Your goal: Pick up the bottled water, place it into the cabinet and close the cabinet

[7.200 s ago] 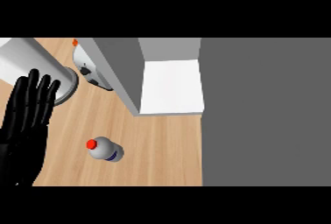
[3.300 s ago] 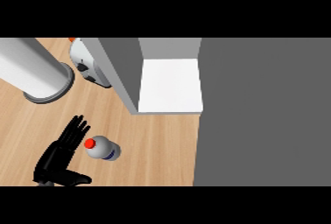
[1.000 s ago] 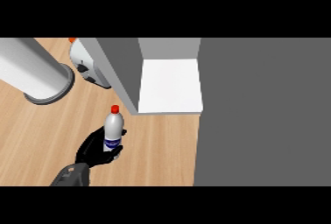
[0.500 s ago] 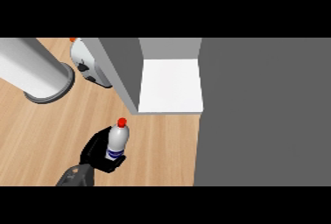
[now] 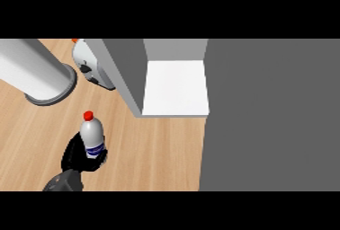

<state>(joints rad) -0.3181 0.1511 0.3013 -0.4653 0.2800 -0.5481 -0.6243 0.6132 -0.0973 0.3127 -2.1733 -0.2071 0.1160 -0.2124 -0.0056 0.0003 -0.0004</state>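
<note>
The bottled water (image 5: 93, 135), white with a red cap and a blue label, is held over the wooden counter (image 5: 159, 148), cap pointing to the view's top. My left hand (image 5: 79, 158) is curled round its lower half, coming in from the lower left. The cabinet (image 5: 126, 72) stands open to the upper right of the bottle, its white shelf (image 5: 176, 87) bare. A gap of counter lies between the bottle and the cabinet's front edge. My right hand shows nowhere.
A thick grey cylinder (image 5: 36, 72) with a flanged end fills the upper left. A white object with an orange top (image 5: 90, 63) sits by the cabinet's left wall. A large grey panel (image 5: 269, 112) covers the right side.
My left hand closed on the bottle and lifted it off the counter. Over the last second the bottle has shifted to the left, away from the cabinet.
</note>
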